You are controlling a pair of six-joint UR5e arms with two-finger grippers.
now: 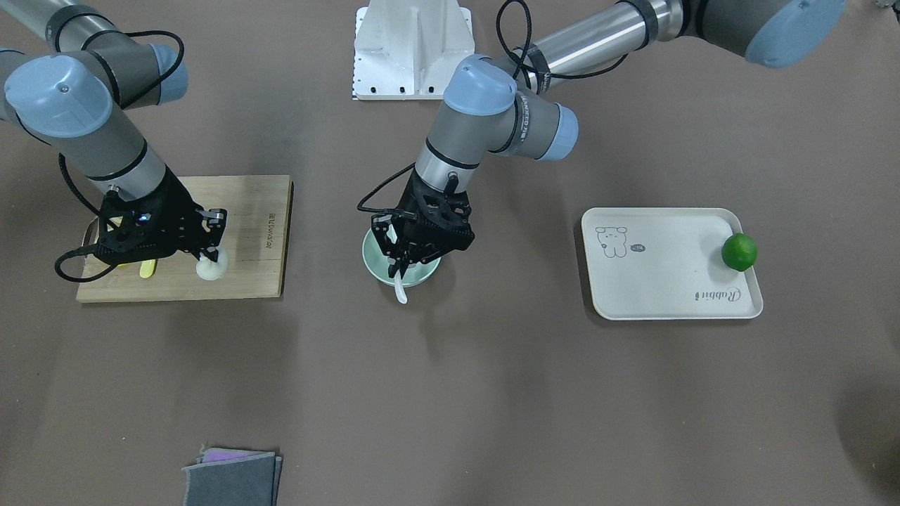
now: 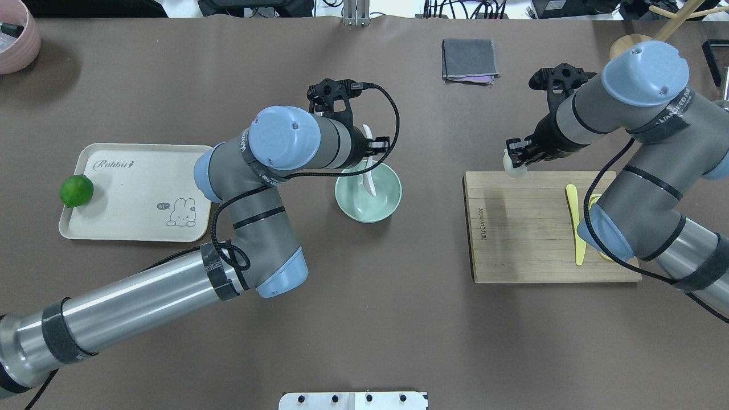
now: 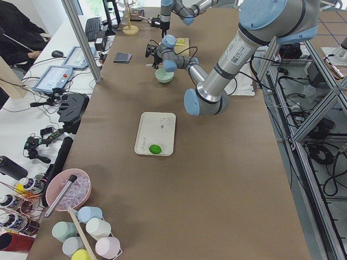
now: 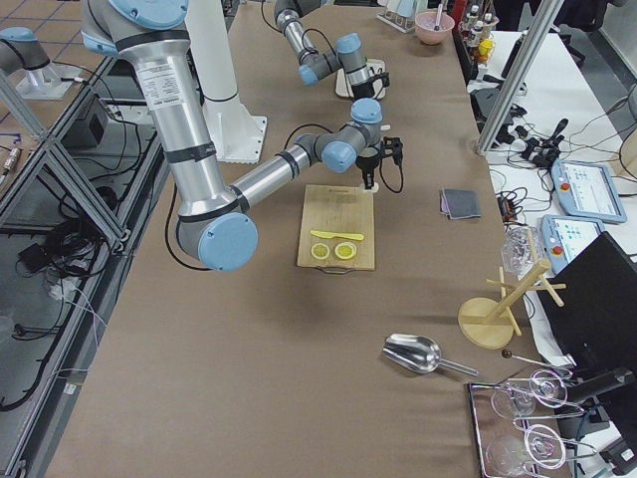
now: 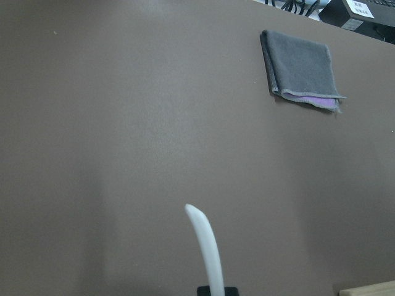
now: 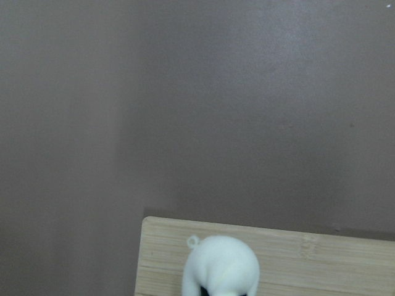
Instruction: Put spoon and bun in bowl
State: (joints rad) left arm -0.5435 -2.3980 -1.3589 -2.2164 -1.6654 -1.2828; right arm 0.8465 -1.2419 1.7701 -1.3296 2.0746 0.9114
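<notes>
Spoon (image 2: 369,173) pinched in the left gripper (image 1: 396,269), jaws closed, scoop dipping into the bowl (image 2: 393,199) directly beneath, handle slanting away from the robot; bun (image 1: 211,268) clamped in the right gripper (image 1: 213,254), well aside above the board (image 1: 246,232).

Off-white rectangular plastic tray (image 2: 131,188): script word "Rabbit" near one corner. The tiny speech bubble beside the rabbit drawing reads roughly "hi~". Light bamboo cutting board (image 2: 529,239): small burned-in brand line along one short edge, not legible. Grey wrist joint of the right arm (image 2: 666,117): printed lettering, too small to read.
</notes>
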